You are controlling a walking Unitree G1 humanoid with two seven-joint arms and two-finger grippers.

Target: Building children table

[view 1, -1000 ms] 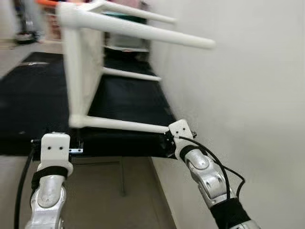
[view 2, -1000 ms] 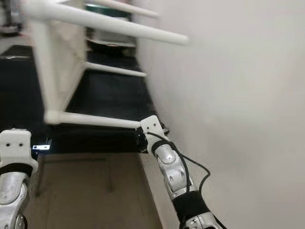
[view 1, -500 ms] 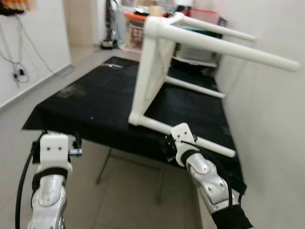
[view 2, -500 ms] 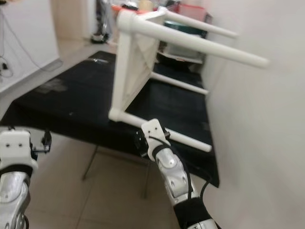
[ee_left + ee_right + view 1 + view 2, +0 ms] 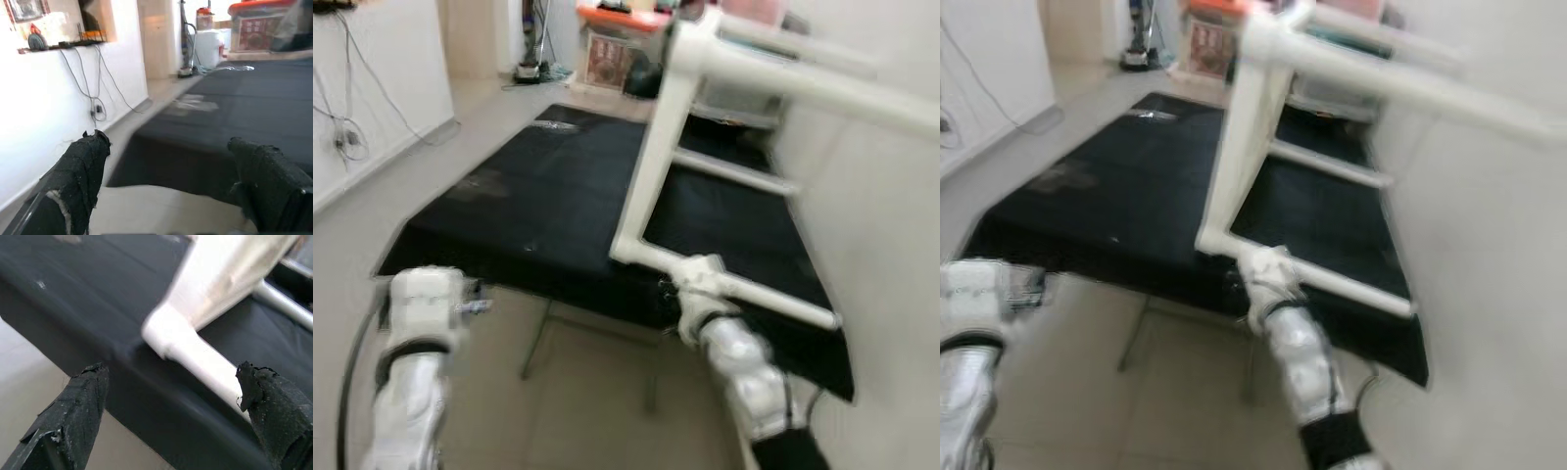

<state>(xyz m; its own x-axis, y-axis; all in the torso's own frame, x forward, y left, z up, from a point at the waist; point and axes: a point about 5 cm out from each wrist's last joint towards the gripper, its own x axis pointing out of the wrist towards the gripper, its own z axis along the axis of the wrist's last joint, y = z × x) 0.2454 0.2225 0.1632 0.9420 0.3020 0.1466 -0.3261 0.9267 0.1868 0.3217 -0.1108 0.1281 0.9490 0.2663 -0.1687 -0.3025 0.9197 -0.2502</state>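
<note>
The white children table (image 5: 671,147) lies on its side on the black table (image 5: 538,196), blurred. Right gripper (image 5: 171,396) fingers spread before its lower leg; left gripper (image 5: 166,186) fingers released at the table's near edge.

1. Both head views are blurred, so the small white table (image 5: 675,157) tipped on its side has smeared edges.
2. Its upper leg (image 5: 803,83) runs off the picture's right edge.
3. The right gripper (image 5: 171,396) has its fingertips at the white table's lower leg.
4. Clutter (image 5: 617,49) beyond the black table's (image 5: 529,206) far edge is blurred, but an orange-lidded box can be made out.
</note>
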